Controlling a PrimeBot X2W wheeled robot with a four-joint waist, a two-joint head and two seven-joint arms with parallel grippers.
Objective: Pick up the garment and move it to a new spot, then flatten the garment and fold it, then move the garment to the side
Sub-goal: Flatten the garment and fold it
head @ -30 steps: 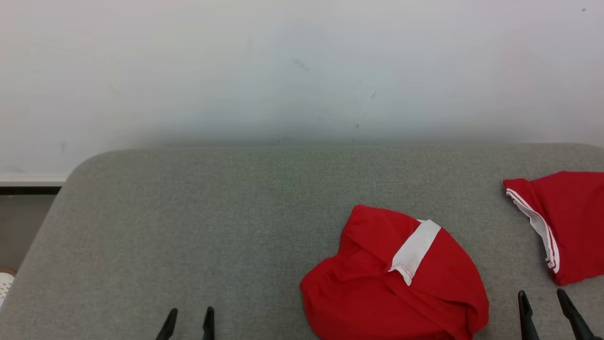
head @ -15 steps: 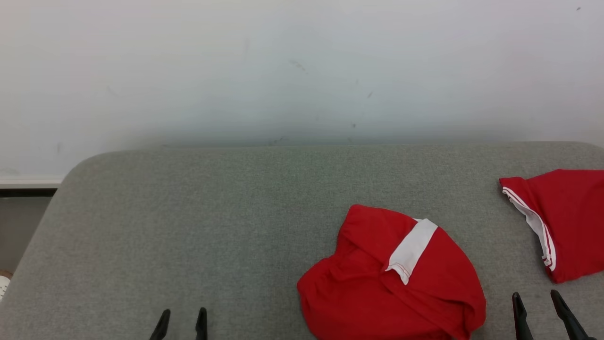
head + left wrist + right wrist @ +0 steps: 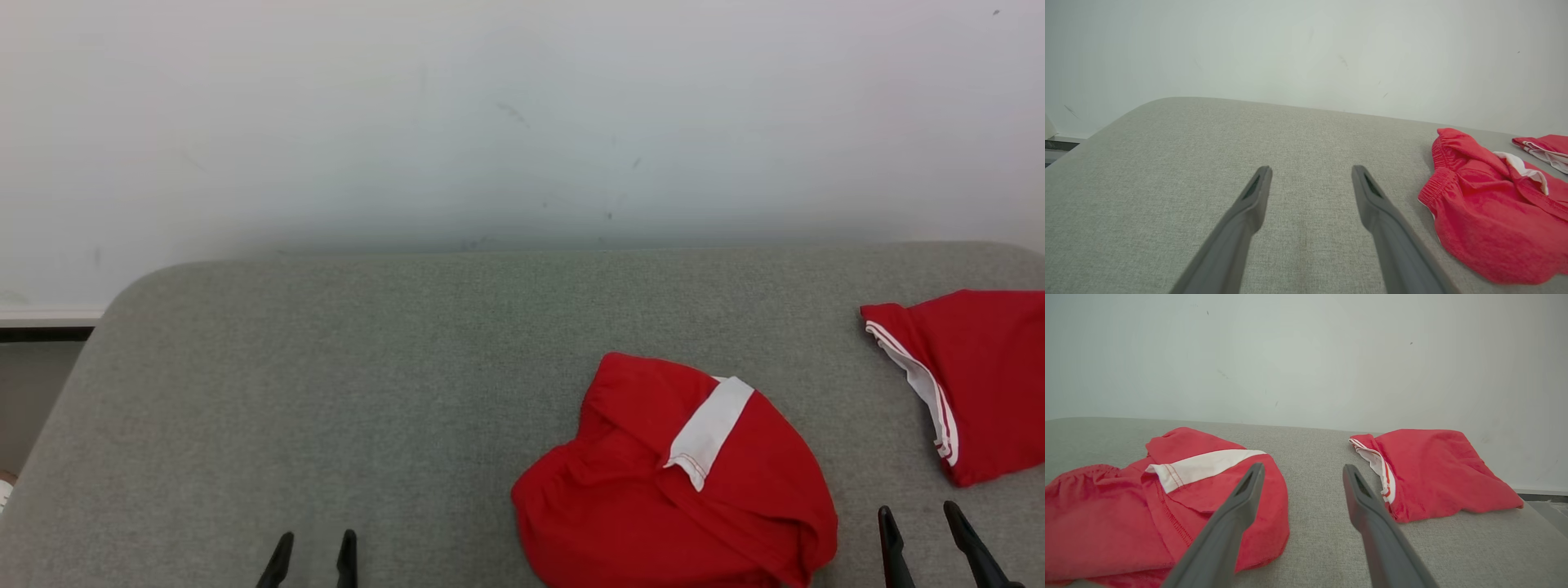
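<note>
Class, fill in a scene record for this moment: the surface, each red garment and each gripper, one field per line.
Surface: grey fabric-covered pad against a white wall
Work item: crumpled red soft-fabric garment with a white patch, heaped near the front
Other item: folded red garment with white-striped trim, at the right edge, apart from the heap
Left gripper: open, empty, left of the heap
Right gripper: open, empty, by the gap between the garments

Grey cushion [image 3: 326,367]; crumpled garment [image 3: 620,506]; folded garment [image 3: 988,367]

garment [image 3: 620,506] soft matt cloth (surface [image 3: 326,392] coarse-woven)
</note>
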